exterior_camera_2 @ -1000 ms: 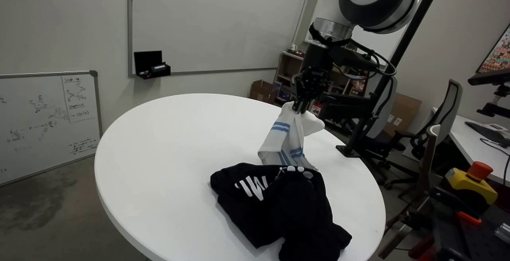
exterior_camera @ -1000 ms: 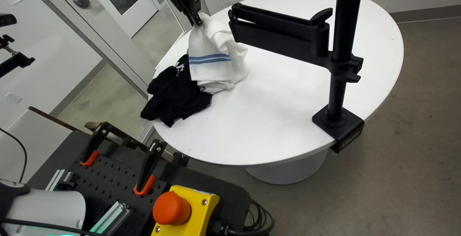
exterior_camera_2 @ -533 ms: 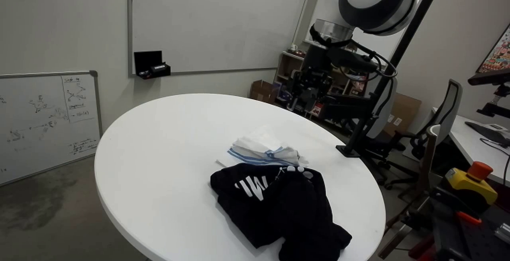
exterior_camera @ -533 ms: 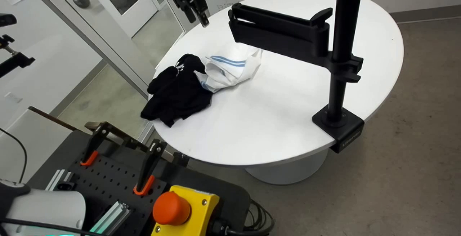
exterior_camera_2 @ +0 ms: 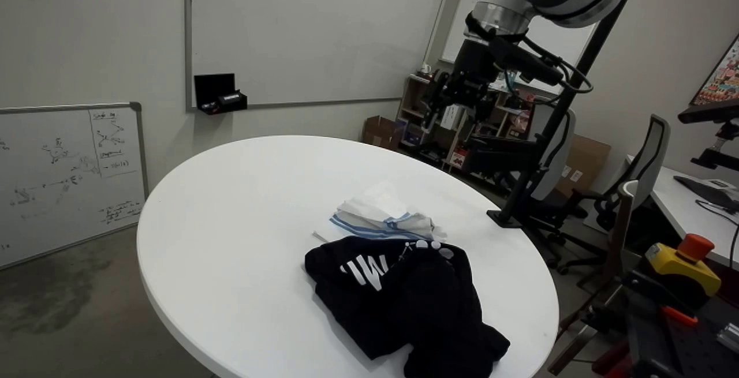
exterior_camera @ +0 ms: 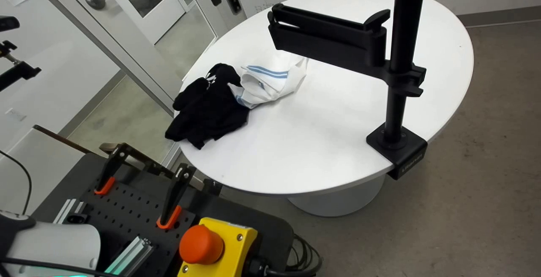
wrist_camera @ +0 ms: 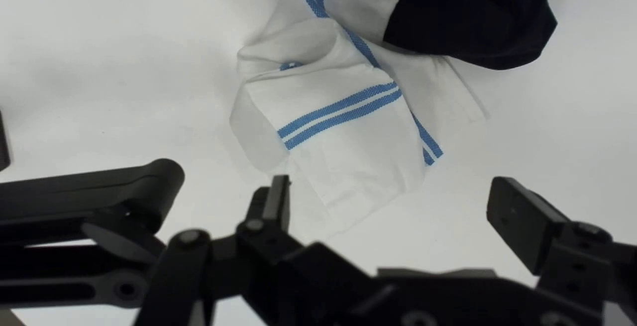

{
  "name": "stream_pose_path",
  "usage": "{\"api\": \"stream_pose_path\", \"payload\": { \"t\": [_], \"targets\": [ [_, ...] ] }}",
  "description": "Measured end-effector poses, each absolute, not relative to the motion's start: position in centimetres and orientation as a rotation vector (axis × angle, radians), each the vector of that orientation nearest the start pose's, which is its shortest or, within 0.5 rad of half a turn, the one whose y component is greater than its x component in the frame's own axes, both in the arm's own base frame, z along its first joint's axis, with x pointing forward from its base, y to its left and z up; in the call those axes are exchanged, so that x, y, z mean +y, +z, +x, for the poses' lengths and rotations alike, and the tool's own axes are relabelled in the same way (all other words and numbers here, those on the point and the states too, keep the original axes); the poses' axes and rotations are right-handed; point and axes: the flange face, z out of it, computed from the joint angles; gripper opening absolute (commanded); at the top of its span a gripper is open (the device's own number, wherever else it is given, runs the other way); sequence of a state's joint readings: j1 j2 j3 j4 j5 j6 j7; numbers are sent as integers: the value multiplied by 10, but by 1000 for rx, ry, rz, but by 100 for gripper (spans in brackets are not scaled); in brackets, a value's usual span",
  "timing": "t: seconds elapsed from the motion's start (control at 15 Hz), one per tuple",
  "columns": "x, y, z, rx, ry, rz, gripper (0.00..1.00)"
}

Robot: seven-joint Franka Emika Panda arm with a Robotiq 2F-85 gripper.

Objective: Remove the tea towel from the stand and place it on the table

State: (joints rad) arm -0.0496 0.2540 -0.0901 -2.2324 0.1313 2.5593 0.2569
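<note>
The white tea towel (exterior_camera: 270, 83) with blue stripes lies crumpled on the round white table (exterior_camera: 321, 154), as both exterior views show. In the wrist view the tea towel (wrist_camera: 348, 117) is spread below the fingers, one edge tucked against a black garment. My gripper (exterior_camera_2: 447, 127) hangs well above the table in an exterior view, jaws wide apart. Nothing is between its fingers (wrist_camera: 522, 216) in the wrist view; they are apart from the towel. The black stand (exterior_camera: 397, 112) is clamped at the table's edge, and no cloth hangs on its folded arm (exterior_camera: 325, 34).
A black garment (exterior_camera_2: 404, 303) with white print lies beside the towel. The stand's arm (wrist_camera: 84, 191) juts in close to the gripper at the left of the wrist view. A dark cart with a yellow and orange stop button (exterior_camera: 200, 243) stands by the table.
A second ago the towel hung from the shut gripper. The gripper has opened, the towel has dropped onto the table, and the arm has risen away from it.
</note>
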Motion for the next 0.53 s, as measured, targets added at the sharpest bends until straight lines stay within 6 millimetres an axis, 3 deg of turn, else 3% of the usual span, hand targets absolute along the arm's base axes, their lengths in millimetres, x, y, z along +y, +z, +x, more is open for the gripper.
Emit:
{"api": "stream_pose_path", "payload": {
  "t": [0.33, 0.53],
  "targets": [
    [-87, 317, 529, 792, -28, -2918, 100],
    [-86, 321, 524, 792, -24, -2914, 100]
  ]
}}
